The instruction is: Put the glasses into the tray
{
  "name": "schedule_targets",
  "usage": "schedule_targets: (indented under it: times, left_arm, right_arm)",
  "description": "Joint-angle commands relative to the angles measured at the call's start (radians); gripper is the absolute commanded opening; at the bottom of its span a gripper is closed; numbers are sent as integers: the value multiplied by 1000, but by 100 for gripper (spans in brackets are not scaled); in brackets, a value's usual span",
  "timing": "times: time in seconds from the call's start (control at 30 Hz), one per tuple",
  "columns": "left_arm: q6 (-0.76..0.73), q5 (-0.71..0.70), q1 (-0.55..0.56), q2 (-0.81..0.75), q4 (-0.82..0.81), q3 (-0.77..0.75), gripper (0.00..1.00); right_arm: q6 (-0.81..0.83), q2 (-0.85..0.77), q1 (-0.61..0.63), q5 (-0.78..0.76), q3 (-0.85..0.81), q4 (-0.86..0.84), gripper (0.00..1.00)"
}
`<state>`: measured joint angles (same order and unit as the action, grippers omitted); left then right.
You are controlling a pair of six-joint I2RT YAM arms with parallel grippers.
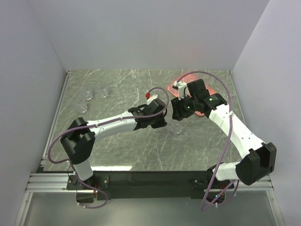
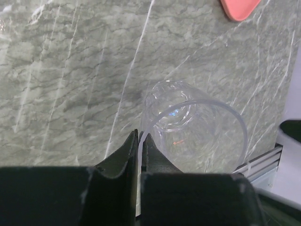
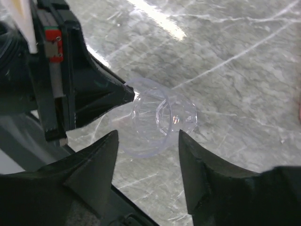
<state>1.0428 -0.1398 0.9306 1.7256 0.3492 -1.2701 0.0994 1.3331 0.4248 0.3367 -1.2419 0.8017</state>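
Left pincer (image 2: pixel 140 141) nips a clear tumbler (image 2: pixel 193 127) at its rim; right pincer (image 3: pixel 146 136) gapes empty beside it. Pink tray (image 2: pixel 237 8) mostly cut off.

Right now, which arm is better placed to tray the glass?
Probably right: the right end effector is open just short of the glass, and the tray lies on its side. The left end effector only pinches the rim.

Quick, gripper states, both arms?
Left gripper: closed, pinching the rim of a glass.
Right gripper: open, just short of that same glass.
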Motion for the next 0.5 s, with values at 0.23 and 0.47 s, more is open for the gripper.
schedule_targets:
  times: [0.23, 0.47]
  left_arm:
    - [48, -76, 27, 11, 14, -113, 0]
    - [45, -93, 36, 22, 25, -138, 0]
  right_arm:
    - [-55, 52, 12, -146, 9, 4, 48]
    - [-47, 81, 37, -226, 4, 5, 33]
